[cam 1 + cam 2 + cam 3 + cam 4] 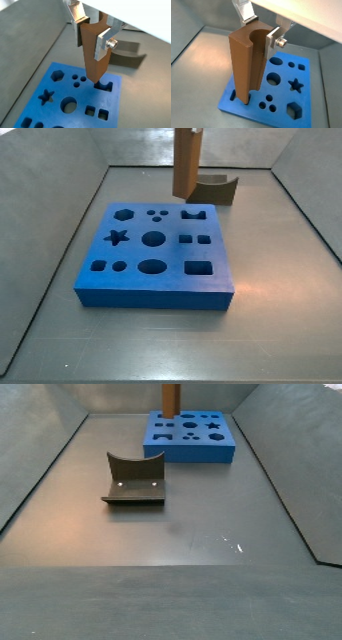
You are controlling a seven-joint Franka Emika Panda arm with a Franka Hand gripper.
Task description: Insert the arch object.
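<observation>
No writing is seen anywhere. The arch object (246, 62), a plain tan-brown bar with a rounded groove along one face, is held upright by the gripper (93, 31), jaws clamped on it, its lower end still above the blue board (156, 286).

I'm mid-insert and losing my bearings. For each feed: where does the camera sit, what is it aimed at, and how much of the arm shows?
Wrist view: on the wrist, looking down past the tool and arch object at the blue board.
Wrist view: opposite side, showing the arch object's groove; fingers visible.
Side view: beside the board's near edge, facing the dark block; no arm visible.
Side view: behind the block, facing the board; no arm visible.
All share board and arch object.
</observation>
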